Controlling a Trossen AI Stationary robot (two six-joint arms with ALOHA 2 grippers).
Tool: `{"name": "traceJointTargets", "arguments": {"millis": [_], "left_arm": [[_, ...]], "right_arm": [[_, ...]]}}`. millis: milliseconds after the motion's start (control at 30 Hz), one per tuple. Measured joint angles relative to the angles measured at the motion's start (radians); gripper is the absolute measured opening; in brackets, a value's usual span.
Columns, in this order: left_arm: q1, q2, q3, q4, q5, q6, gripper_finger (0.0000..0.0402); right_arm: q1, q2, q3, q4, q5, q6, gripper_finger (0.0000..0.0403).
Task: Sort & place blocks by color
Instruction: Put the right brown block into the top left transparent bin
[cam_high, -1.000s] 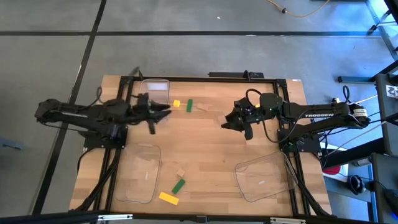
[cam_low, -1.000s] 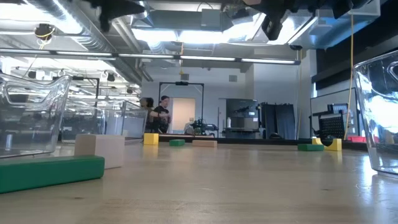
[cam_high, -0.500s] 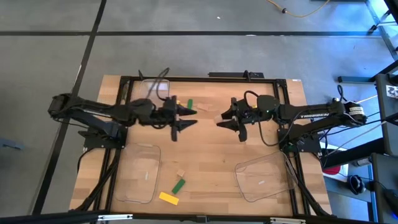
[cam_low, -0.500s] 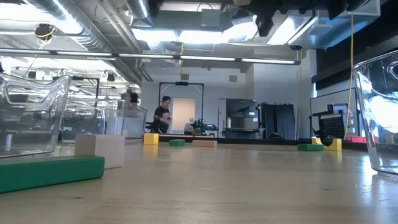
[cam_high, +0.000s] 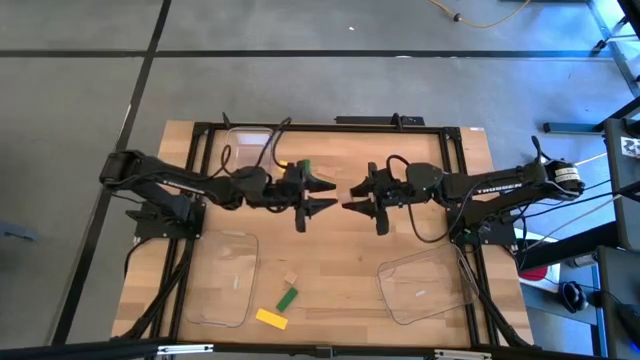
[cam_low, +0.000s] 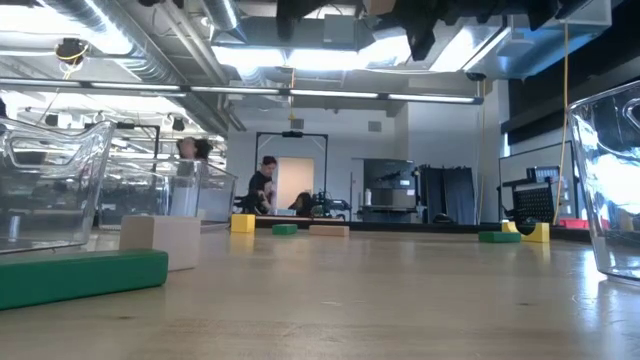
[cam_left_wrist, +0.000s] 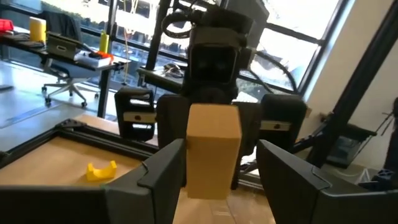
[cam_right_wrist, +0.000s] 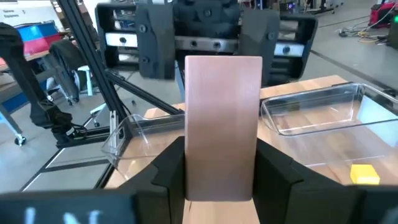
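While both dark arms are stretched toward each other above it, the pale wooden surface (cam_high: 340, 260): is seen from overhead with trays and blocks spread over it.
Clear plastic trays: one (cam_high: 250, 145) is set at the far left corner, one (cam_high: 225, 285) at the near left, one (cam_high: 425, 285) at the near right.
Left claw (cam_high: 328, 195): is held over the middle of the surface, tip to tip with the other claw; its fingers (cam_left_wrist: 163, 177) are spread around the tan block, with a gap seen on one side.
Right claw (cam_high: 349, 196): is pressed onto the tall tan wooden block (cam_right_wrist: 224, 124), which is pinched upright between its fingers, off the surface.
Green rectangular block (cam_high: 304, 165): is found beside the far left tray, partly covered by the left arm.
Near blocks: a small tan block (cam_high: 290, 278), a green block (cam_high: 288, 297) and a yellow block (cam_high: 271, 318) are grouped close together between the two near trays.
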Motion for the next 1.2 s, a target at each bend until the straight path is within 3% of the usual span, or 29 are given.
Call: {"name": "traceJointTargets", "arguments": {"millis": [167,433,800,933,1100,1200], "left_arm": [[-0.002,0.026,0.0,0.028,-0.062,-0.001,0.0193],[0.0,0.026,0.001,0.08,0.035,-0.023,0.0192],[0.0,0.059,0.002,0.088,0.033,-0.024,0.019],[0.0,0.058,0.002,0.093,0.024,-0.025,0.0172],[0.0,0.057,0.002,0.084,0.017,-0.021,0.012],[0.0,0.057,0.002,0.083,0.017,-0.035,0.0119]], "right_arm": [[0.011,-0.001,0.0,0.034,0.011,-0.013,0.013],[0.015,0.034,0.0,0.058,0.023,-0.021,0.013],[0.026,0.104,0.0,0.145,-0.023,0.008,0.013],[0.026,0.104,0.0,0.147,-0.023,0.008,0.013],[0.026,0.104,0.0,0.141,-0.017,0.026,0.013],[0.026,0.104,0.0,0.147,-0.017,0.046,0.013]]}}
